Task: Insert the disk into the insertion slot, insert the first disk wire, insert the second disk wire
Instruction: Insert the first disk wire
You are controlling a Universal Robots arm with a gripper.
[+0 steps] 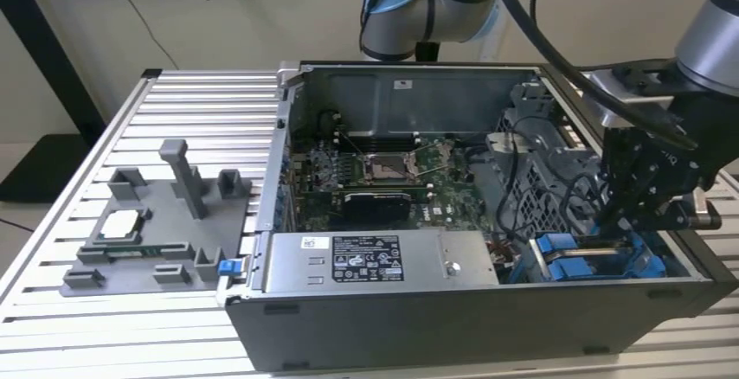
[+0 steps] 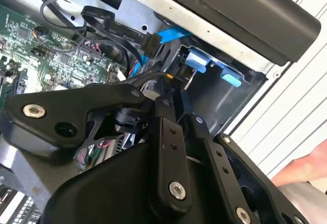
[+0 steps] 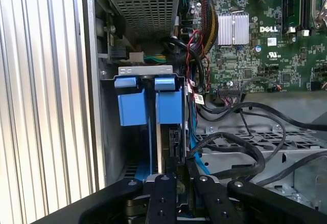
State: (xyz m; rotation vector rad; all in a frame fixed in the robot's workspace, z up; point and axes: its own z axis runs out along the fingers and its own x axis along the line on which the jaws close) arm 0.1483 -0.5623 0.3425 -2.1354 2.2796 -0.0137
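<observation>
My gripper (image 1: 620, 228) reaches down into the front corner of the open computer case, at the exterior view's right. Its fingers stand close together, shut on a black wire's plug at the end of the disk (image 3: 171, 144), which stands on edge as a thin silver and dark slab. The disk sits in the insertion slot (image 3: 145, 71), a grey metal bay with two bright blue tabs (image 3: 132, 106). In the second wrist view my gripper (image 2: 180, 114) points at the same blue tabs (image 2: 196, 60). Loose black wires (image 3: 240, 150) lie beside the bay, and one flat black connector (image 2: 152, 42) hangs by a blue cable.
The grey labelled power-supply box (image 1: 369, 262) lies right next to the bay. The green motherboard (image 1: 382, 171) fills the case floor. A grey plastic fixture (image 1: 162, 223) stands on the slatted table at the exterior view's left. A person's hand (image 2: 306, 170) shows outside the case wall.
</observation>
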